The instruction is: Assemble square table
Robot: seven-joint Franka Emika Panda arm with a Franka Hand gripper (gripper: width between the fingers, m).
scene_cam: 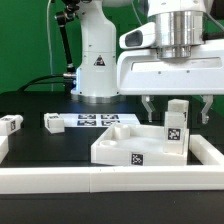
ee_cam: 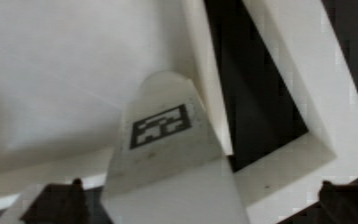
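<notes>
Tool: the gripper [scene_cam: 178, 110] has its jaws spread wide and holds nothing. Its fingertips [ee_cam: 60, 197] stand on either side of the upright leg [scene_cam: 176, 130], clear of it.
Place: the slab [scene_cam: 120, 143] lies on the black table, just behind the border wall [scene_cam: 100, 182]. The upright leg stands at the slab's corner on the exterior view's right. A loose leg [scene_cam: 10, 123] and a second loose leg [scene_cam: 52, 122] lie well apart on the exterior view's left, near the marker board [scene_cam: 100, 120].
Look: white plastic. The slab has a raised rim, a recessed face and a tag on its front edge. The upright leg [ee_cam: 158, 130] is a short block with a black-and-white tag.
Handling (judged): stiff, light, smooth, likely slippery, not fragile.
Hold: the leg's two flat opposite sides, mid-height.
Unknown: whether the leg is fully seated.
</notes>
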